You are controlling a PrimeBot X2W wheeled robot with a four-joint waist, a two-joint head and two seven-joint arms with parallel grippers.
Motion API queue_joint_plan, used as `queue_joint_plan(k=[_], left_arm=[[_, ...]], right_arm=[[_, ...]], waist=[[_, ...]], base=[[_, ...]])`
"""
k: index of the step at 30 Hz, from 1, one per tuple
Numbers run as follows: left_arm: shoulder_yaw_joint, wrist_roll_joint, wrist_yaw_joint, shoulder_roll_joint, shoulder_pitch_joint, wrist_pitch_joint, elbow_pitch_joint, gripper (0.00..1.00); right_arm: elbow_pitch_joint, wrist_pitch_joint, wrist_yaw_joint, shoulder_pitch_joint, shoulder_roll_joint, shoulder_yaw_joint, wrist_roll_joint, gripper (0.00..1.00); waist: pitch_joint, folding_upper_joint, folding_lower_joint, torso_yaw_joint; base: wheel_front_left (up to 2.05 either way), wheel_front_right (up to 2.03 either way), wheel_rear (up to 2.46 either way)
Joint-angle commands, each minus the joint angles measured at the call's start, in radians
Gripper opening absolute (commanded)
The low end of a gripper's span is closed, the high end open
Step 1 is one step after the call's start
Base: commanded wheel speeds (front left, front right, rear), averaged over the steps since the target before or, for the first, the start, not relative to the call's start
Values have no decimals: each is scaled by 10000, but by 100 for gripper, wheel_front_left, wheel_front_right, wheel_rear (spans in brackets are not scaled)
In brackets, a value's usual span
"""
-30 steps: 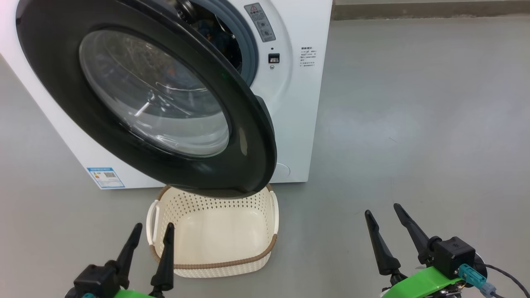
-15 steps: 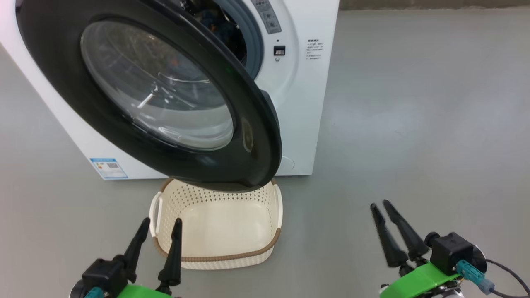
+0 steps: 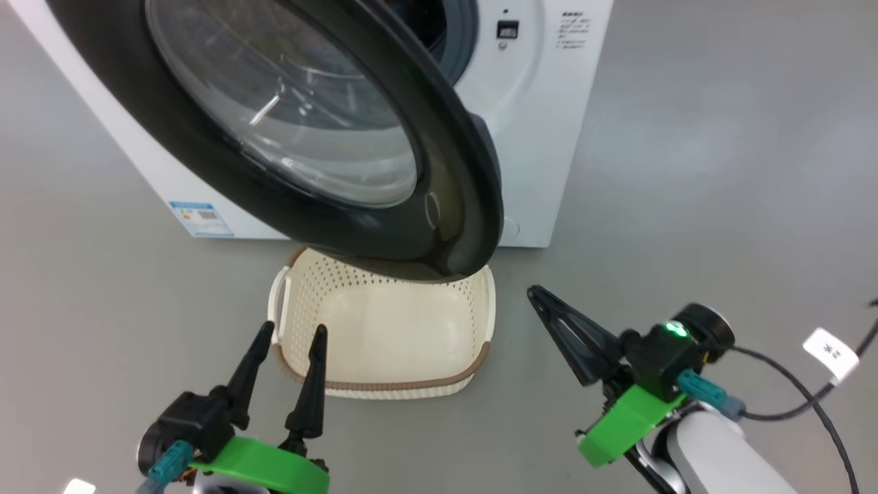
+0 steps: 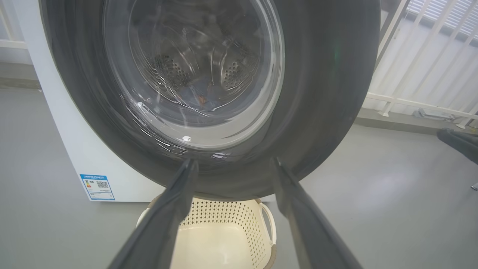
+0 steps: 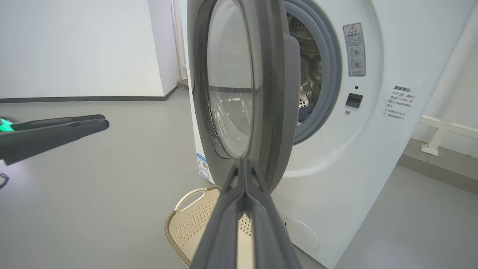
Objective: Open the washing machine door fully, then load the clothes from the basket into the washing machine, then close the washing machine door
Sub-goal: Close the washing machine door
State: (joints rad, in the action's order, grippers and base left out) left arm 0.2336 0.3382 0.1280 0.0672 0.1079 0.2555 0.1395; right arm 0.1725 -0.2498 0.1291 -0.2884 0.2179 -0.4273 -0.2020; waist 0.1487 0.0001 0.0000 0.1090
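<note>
The washing machine [image 3: 549, 130] stands at the top of the head view, with the washing machine door [image 3: 456, 165] swung out over the basket [image 3: 384, 329]. The basket sits on the floor and holds nothing. Blue cloth of the clothes [image 5: 306, 112] lies inside the steel drum. My left gripper [image 3: 291, 333] is open at the basket's near left corner, and its fingers [image 4: 179, 194] point at the door's black rim. My right gripper [image 3: 542, 298] is shut on nothing, right of the basket and apart from it. Its tip [image 5: 244, 164] points at the edge-on door [image 5: 269, 93].
Grey floor spreads wide to the right of the machine. A cable with a white tag [image 3: 830, 353] trails from my right wrist. A white railing [image 4: 422, 74] stands behind the machine. A blue label [image 3: 202, 218] marks its lower left corner.
My right gripper has shut and swung in left toward the door's edge. The head camera has dipped and shifted, so the scene sits higher. My left gripper stays open.
</note>
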Motion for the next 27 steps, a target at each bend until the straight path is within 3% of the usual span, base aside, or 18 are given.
queue_joint_plan(k=[1,6,11,27], left_arm=[[-251,-16,27,48,406,63,-197,100],[-83,29,27,-28,699,63,-156,100],[53,96,27,-95,939,63,-122,100],[468,417,27,-167,1183,63,-132,100]], right_arm=[[-188,-120,16,-389,67,-355,-203,0],[82,-120,16,-1438,581,-1287,-554,0],[420,-120,16,-2234,840,-1589,-786,0],[1133,-120,16,-3069,1735,-824,-919,0]], waist=[[391,-1,0,348],[804,-1,0,746],[1153,-1,0,1185],[1852,-1,0,2463]], base=[[0,0,0],[0,0,0],[0,0,0],[0,0,0]])
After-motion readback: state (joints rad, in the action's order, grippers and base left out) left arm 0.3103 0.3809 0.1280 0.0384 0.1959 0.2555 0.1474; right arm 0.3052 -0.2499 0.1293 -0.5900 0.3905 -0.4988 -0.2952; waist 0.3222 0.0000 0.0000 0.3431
